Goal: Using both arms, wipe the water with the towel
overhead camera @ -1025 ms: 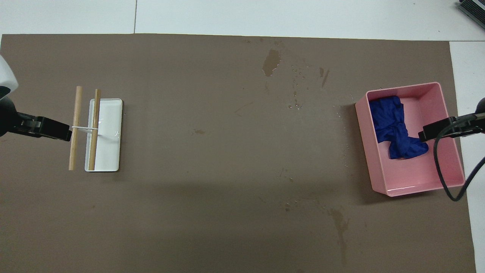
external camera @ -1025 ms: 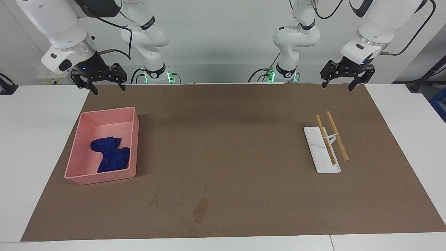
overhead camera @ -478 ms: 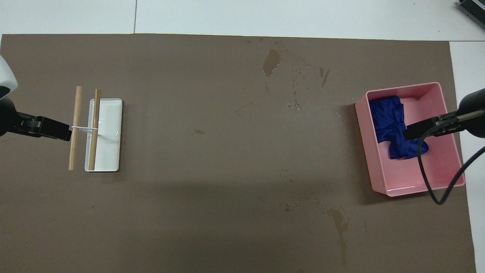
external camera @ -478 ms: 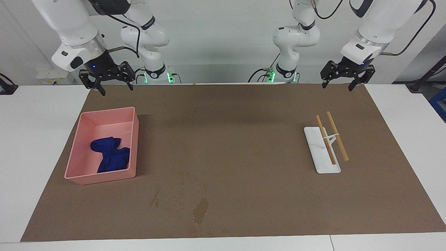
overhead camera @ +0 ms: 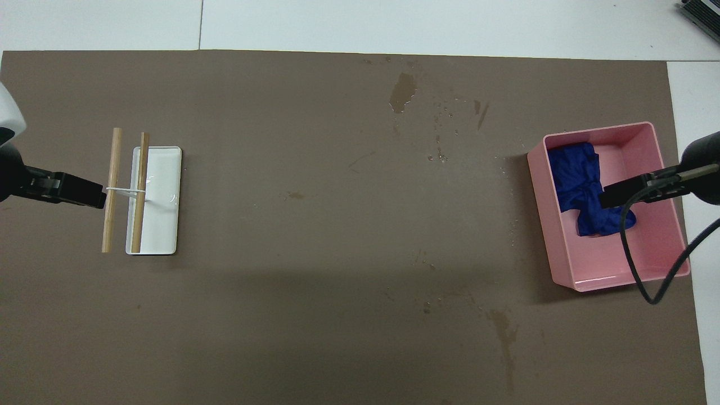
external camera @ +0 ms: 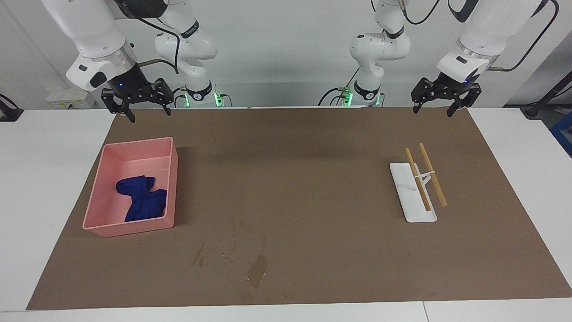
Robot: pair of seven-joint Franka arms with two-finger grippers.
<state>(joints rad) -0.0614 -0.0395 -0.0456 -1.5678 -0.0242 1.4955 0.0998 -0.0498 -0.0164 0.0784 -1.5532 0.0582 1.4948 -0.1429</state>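
The water (external camera: pixel 258 270) is a dark wet blotch with small droplets on the brown mat, near the edge farthest from the robots; it also shows in the overhead view as the water (overhead camera: pixel 402 93). The deep-blue towel (external camera: pixel 143 203) lies crumpled in the pink tray (external camera: pixel 134 145) toward the right arm's end. My right gripper (external camera: pixel 150 115) hangs open high over that tray, well clear of the towel (overhead camera: pixel 579 185); from above the right gripper (overhead camera: pixel 613 197) overlaps the cloth. My left gripper (external camera: pixel 432 112) waits open, raised over the mat at the left arm's end.
A white tray (external camera: pixel 413 210) carrying two wooden sticks (external camera: pixel 432 175) held up above it by a white stand lies toward the left arm's end, under the left gripper's (overhead camera: pixel 93 198) tip seen from above. Two slimmer arms with green-lit bases (external camera: pixel 199 96) stand at the robots' edge.
The right gripper shifted slightly farther in over the pink tray, then held nearly still. The left arm, towel and water did not move.
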